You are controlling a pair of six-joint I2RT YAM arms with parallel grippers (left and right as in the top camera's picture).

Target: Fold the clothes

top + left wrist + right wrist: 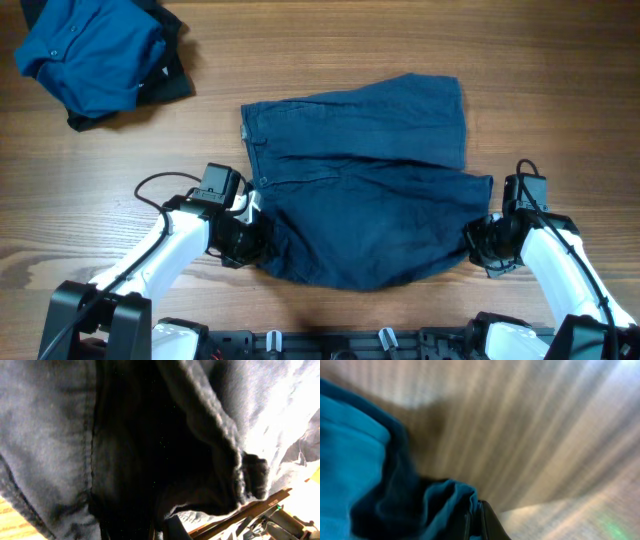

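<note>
The left jaws and right jaws clamp opposite edges of the navy shorts [370, 190]; the blue shirt [88, 50] lies crumpled well apart.

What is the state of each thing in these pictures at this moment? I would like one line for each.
navy shorts: spread out flat, not yet folded.
blue shirt: crumpled in a heap, unfolded.
dark garment: bunched under the shirt.
left gripper: shut on the shorts' waistband-side edge.
right gripper: shut on the shorts' leg-hem corner.

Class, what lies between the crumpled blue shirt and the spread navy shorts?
Nothing: only bare wooden table separates the blue shirt from the navy shorts, shown in the overhead view.
</note>
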